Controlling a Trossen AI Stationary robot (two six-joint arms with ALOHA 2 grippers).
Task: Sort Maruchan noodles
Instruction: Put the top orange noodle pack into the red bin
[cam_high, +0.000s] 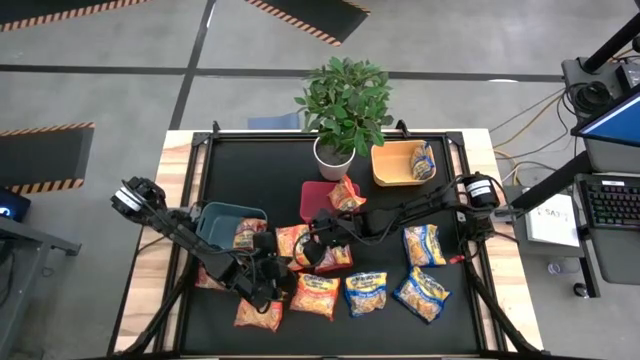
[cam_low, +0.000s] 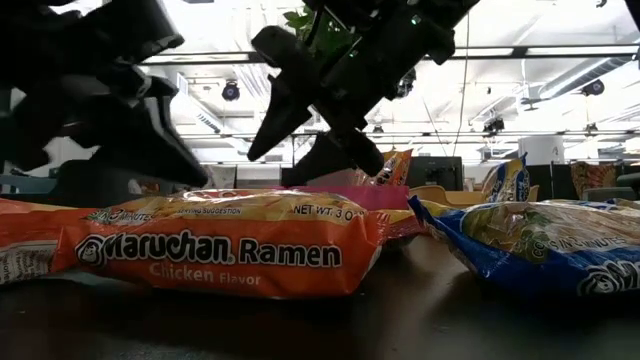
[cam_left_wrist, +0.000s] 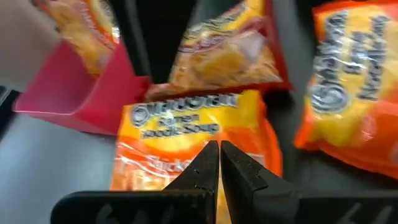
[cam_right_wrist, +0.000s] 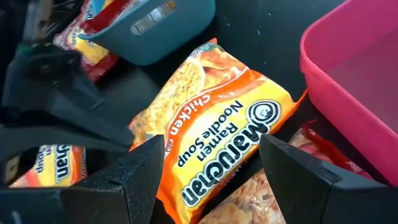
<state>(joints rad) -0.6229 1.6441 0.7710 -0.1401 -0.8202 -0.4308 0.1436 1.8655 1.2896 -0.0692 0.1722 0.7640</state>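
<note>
Now right gripper (cam_right_wrist: 211, 168) wide open, empty, over orange chicken packet (cam_right_wrist: 214, 140) beside red bin (cam_right_wrist: 348, 68). Best descend square, pinch across packet's width. Beyond packet, left gripper (cam_left_wrist: 219, 163) shut, empty.

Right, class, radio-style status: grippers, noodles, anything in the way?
Left gripper shut, empty. Right gripper open over orange chicken packet. Red bin close beside.

Left gripper (cam_left_wrist: 219, 163) low over mid-table, fingers pressed together; right gripper (cam_right_wrist: 211, 163) just beside it, fingers spread wide, empty.
</note>
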